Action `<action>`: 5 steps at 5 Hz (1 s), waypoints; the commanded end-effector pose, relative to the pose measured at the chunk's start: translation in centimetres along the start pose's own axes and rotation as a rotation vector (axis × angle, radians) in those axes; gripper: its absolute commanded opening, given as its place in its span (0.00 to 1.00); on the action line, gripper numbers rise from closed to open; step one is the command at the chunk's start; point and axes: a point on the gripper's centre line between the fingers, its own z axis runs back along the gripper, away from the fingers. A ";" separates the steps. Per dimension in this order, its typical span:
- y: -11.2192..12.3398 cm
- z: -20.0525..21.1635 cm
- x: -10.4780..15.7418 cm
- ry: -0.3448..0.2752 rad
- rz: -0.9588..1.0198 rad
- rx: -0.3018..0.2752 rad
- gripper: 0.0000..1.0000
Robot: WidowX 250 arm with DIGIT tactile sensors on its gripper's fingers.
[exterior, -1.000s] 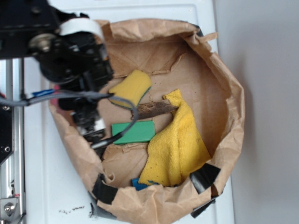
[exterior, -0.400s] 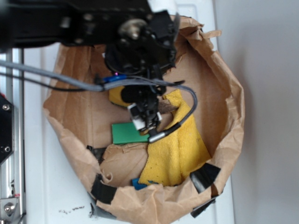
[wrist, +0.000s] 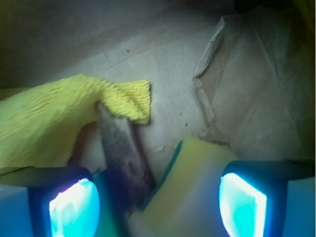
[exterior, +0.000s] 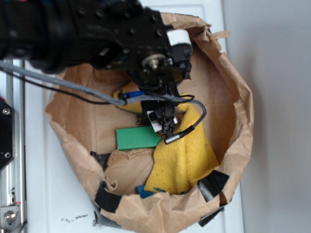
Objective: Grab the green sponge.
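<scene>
Paper bag [exterior: 238, 97] on the white tabletop [exterior: 53, 194] holds, as I read it, the green sponge [exterior: 136, 138] flat at its left-centre, my hand [exterior: 163, 124] spread open and empty just above its right end, then the yellow cloth [exterior: 182, 155]; no writing legible.

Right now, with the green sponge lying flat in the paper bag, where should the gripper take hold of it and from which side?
Come straight down from above and pinch the green sponge across its short width, near its exposed left half. It lies flat with straight long edges. Its right end sits under the gripper and beside the yellow cloth, so that end is crowded.
</scene>
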 end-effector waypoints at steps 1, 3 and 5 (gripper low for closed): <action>0.0 -0.5 1.0 -0.023 -0.021 -0.023 0.00; -1.9 6.2 0.2 0.006 0.033 -0.148 0.00; -2.9 12.1 -1.3 -0.035 0.120 -0.170 0.00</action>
